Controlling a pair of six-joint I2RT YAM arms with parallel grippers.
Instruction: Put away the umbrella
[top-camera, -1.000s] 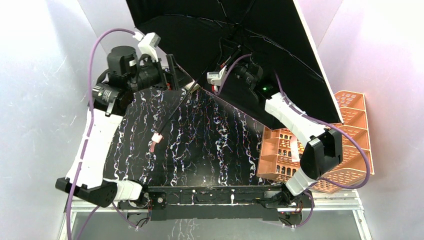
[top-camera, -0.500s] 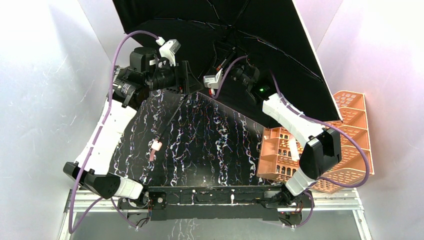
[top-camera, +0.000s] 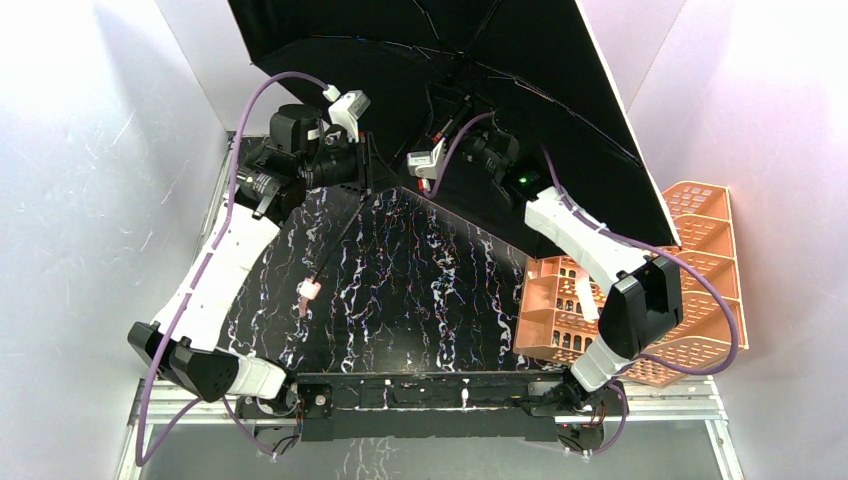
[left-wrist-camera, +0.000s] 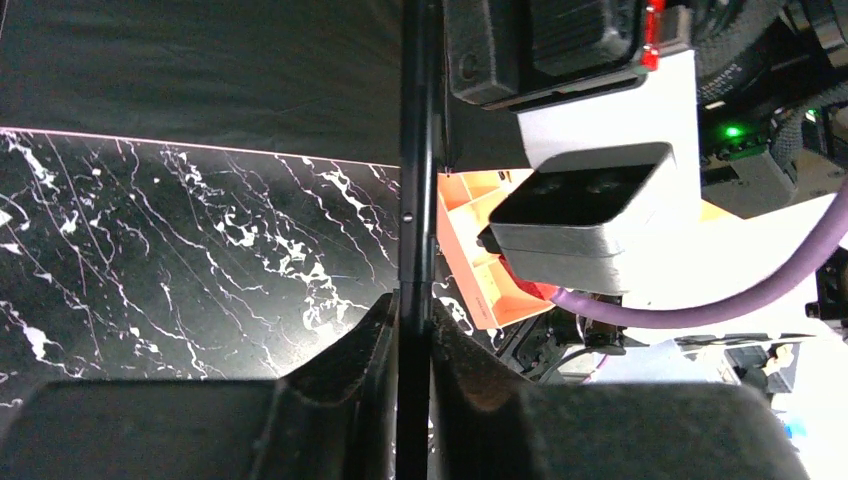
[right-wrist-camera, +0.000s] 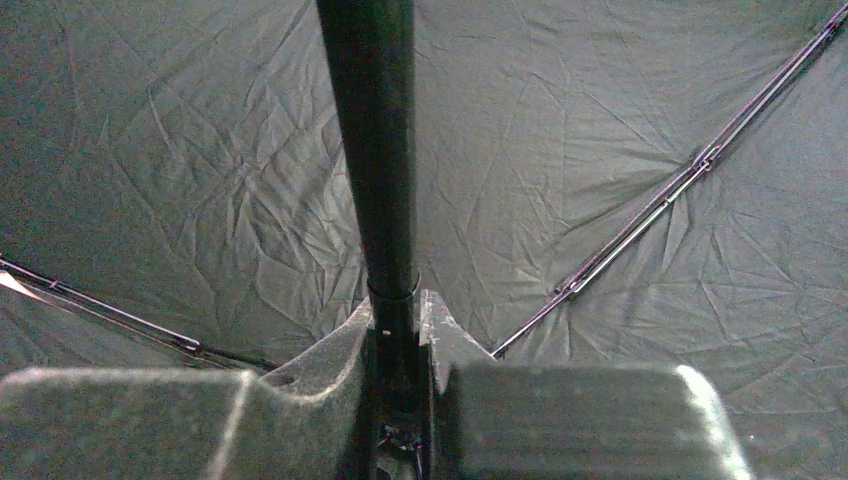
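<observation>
1. So, we first take stock. The umbrella (top-camera: 520, 70) stands open at the far end of the desk (top-camera: 430, 300), with its black inner face toward us. Its right edge hangs over the orange rack (top-camera: 700, 250).
2. The right claw (right-wrist-camera: 397, 330) is clamped on the shaft (right-wrist-camera: 370, 150), up under the canopy. The left claw (left-wrist-camera: 412, 330) is pinched narrow on a thinner stretch of the same shaft, out by the canopy's edge, with both pads touching it.
3. We judge the step in hand to be collapsing the canopy. With two grips on one rod, one claw should anchor while the other does the work.
4. We should pull strictly along the shaft's line, because the thin section in the left claw looks easy to bend sideways.
5. We should go slowly enough for the ribs (right-wrist-camera: 640, 215) to fold inward together, and watch that the fabric does not catch on the rack.
6. The umbrella's small pink handle is held above the desk at the end of its shaft, and we should keep it clear of both arms.
</observation>
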